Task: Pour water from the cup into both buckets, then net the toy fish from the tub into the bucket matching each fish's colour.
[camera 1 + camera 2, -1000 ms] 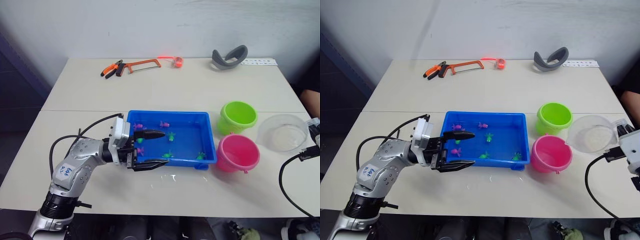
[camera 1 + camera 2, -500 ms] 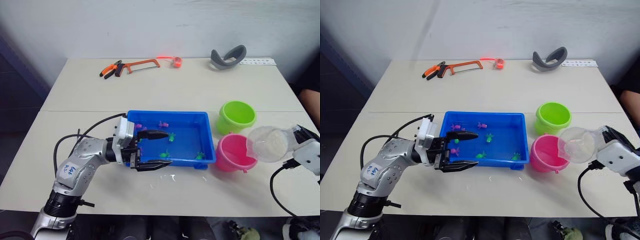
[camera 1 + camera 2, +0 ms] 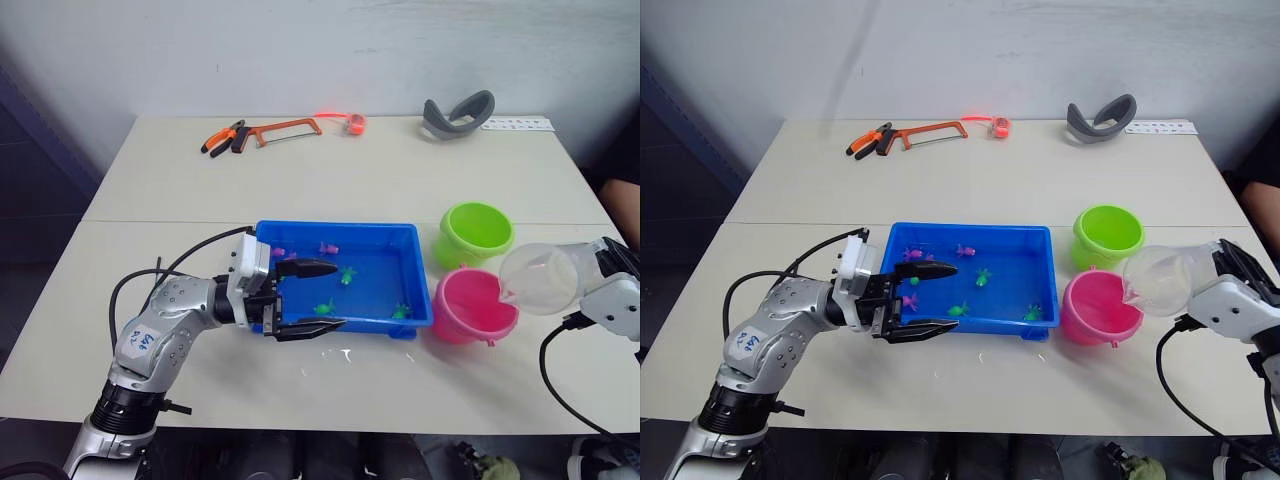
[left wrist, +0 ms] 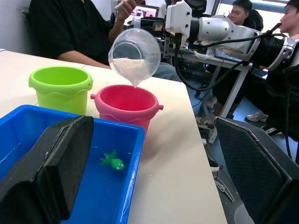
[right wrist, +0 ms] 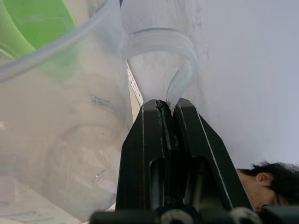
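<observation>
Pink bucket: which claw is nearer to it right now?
The right. The right claw, shut on the cup, holds it tilted just above the pink bucket. The left claw hangs open at the blue tub's left end.

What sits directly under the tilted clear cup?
The pink bucket stands under the lip of the cup, which the right tool pinches by its handle. A thin stream falls into it; the bucket's wall hides the water level inside.

Clear glossy plastic cup, smooth shiny plastic pink bucket and blue tub, matt table.
</observation>
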Action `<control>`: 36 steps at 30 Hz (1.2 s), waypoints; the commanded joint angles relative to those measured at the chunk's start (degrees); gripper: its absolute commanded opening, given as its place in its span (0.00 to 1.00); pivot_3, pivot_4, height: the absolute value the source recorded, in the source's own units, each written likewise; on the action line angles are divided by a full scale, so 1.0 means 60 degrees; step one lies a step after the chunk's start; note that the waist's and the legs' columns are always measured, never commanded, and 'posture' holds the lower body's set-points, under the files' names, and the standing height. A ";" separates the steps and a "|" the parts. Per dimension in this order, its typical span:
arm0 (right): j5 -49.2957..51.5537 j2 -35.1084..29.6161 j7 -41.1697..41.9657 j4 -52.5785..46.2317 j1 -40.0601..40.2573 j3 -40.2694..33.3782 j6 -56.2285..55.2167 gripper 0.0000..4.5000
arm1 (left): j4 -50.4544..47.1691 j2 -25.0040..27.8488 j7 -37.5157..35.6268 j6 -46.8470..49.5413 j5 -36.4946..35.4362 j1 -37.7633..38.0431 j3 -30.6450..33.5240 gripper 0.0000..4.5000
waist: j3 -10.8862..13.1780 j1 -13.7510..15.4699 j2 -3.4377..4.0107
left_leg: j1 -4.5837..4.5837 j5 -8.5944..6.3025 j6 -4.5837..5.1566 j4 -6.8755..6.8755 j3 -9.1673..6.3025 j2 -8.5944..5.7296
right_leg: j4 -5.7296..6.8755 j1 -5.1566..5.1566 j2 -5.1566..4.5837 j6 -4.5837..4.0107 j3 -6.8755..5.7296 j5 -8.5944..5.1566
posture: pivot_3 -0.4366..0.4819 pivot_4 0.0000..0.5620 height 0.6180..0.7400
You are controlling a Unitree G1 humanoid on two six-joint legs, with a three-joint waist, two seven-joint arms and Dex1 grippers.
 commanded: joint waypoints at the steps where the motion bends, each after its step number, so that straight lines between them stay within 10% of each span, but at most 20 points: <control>1: -0.0190 -0.0006 -0.0370 -0.0139 -0.0108 -0.0191 -0.0197 0.02 | -0.0091 -0.0051 0.0021 -0.0046 0.0013 -0.0169 0.0074 1.00 | 0.0000 -0.0003 0.0000 | 0.0000 0.0000 0.0000 0.0000 0.0000 0.0000 | 0.0000 0.0000 0.0000 0.0000 0.0000 0.0000 | 0.48 0.27 1.00; 26: -0.1253 -0.0189 -0.1192 0.0148 -0.0173 -0.0339 -0.1012 0.02 | 0.0103 -0.0105 -0.0077 -0.0097 0.0098 -0.0358 0.0052 1.00 | 0.0000 -0.0007 -0.0001 | 0.0002 0.0005 -0.0006 0.0001 -0.0001 0.0001 | 0.0004 0.0000 0.0005 0.0000 0.0002 0.0000 | 0.48 0.27 1.00; 36: 0.1524 0.0597 -0.0394 0.0194 -0.0251 -0.0537 -0.0113 0.02 | 0.0110 0.0060 -0.0170 -0.0130 0.0053 -0.0264 0.0203 1.00 | -0.0001 -0.0011 -0.0002 | 0.0002 0.0008 -0.0003 0.0003 -0.0007 0.0002 | 0.0012 0.0004 0.0005 0.0000 0.0000 0.0000 | 0.48 0.27 1.00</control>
